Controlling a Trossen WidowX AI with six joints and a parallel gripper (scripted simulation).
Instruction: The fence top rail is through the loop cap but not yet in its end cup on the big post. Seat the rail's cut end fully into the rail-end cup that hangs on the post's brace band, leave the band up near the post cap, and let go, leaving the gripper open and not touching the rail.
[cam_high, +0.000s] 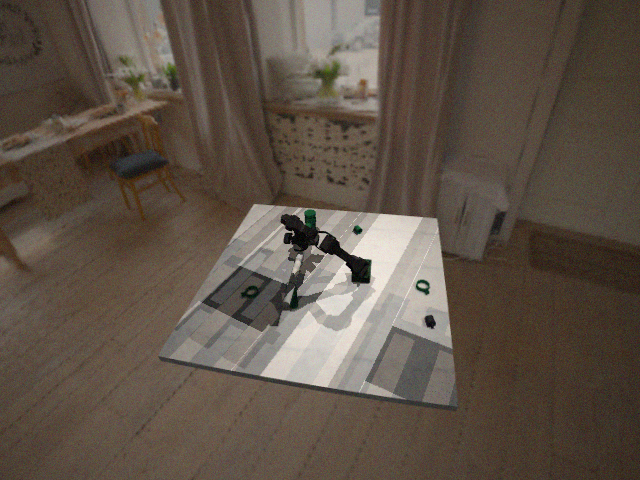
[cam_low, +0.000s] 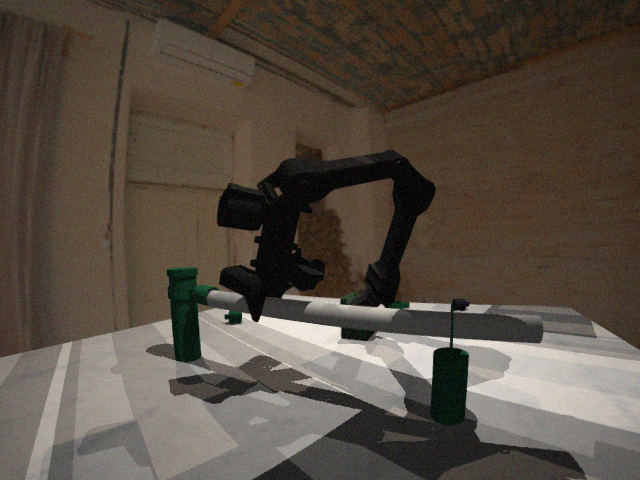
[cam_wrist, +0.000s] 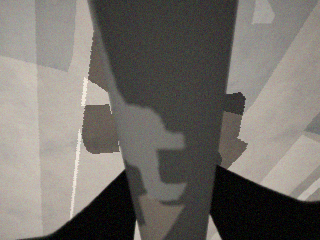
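The pale rail (cam_high: 297, 264) (cam_low: 356, 313) (cam_wrist: 170, 60) runs from the big post to beyond the small post. Its cut end meets the mouth of the green rail-end cup (cam_low: 204, 293); how deep it sits inside cannot be told. The cup is on the brace band (cam_low: 178, 292), high on the big green post (cam_low: 186, 333) (cam_high: 310, 217), just below the post cap (cam_low: 182, 272). The thin loop cap (cam_low: 452, 330) stands around the rail on the small green post (cam_low: 449, 387) (cam_high: 294, 299). My gripper (cam_low: 261, 303) (cam_wrist: 165, 168) is shut on the rail, a short way from the cup.
The arm's base (cam_high: 360, 271) stands right of the rail. Green rings (cam_high: 249, 292) (cam_high: 416, 285) lie on either side. A small green fitting (cam_high: 357, 229) (cam_low: 233, 317) lies right of the big post. A small black part (cam_high: 430, 321) (cam_low: 459, 304) lies near the table's right edge.
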